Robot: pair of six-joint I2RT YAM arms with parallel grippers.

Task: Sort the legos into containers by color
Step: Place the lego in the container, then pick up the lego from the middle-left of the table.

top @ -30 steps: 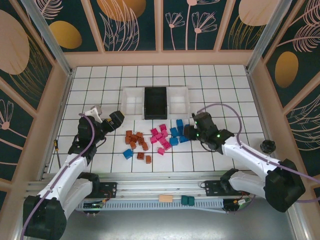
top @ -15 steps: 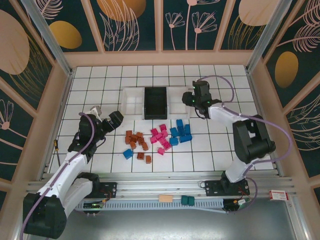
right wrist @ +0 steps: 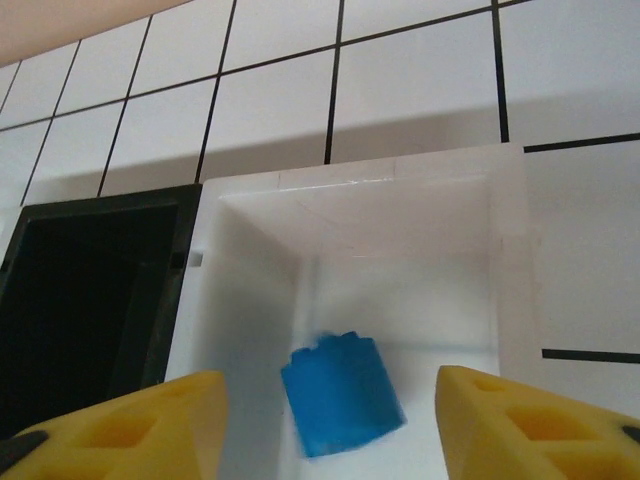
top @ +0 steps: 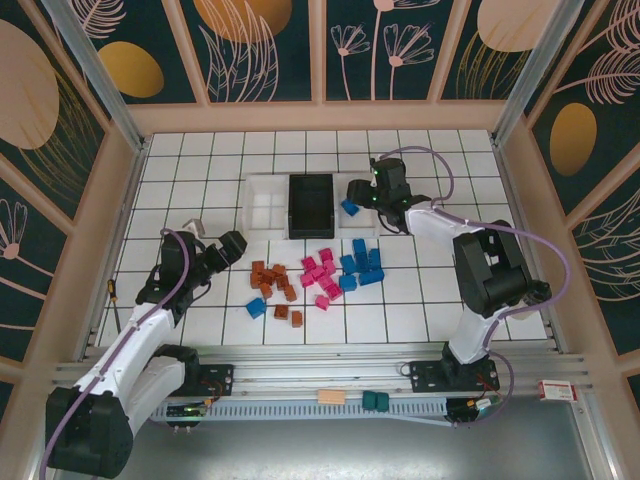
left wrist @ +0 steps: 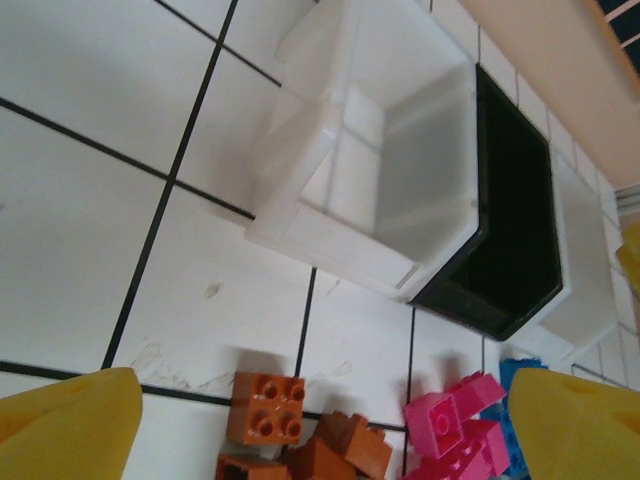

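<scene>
The containers stand in a row at the back: a left white bin (top: 265, 203) (left wrist: 400, 170), a black bin (top: 311, 205) (left wrist: 515, 220) (right wrist: 90, 290) and a right white bin (top: 362, 205) (right wrist: 400, 230). My right gripper (top: 358, 192) (right wrist: 333, 440) hangs open over the right bin. A blurred blue lego (right wrist: 343, 395) (top: 349, 208) is loose between its fingers, touching neither. On the tiles lie brown-orange legos (top: 272, 278) (left wrist: 265, 408), pink legos (top: 320, 272) (left wrist: 455, 415) and blue legos (top: 360, 265). My left gripper (top: 236, 247) (left wrist: 320, 430) is open just left of the brown-orange pile.
A single blue brick (top: 256, 308) lies among the brown-orange ones at the front. A tan block (top: 331, 397) and dark green blocks (top: 375, 401) sit on the front rail. Wooden walls close in the tiled floor on three sides.
My right arm swung from the blue pile up to the right white bin and its jaws opened, letting go of a blue lego. The left gripper sank slightly toward the brown-orange pile.
</scene>
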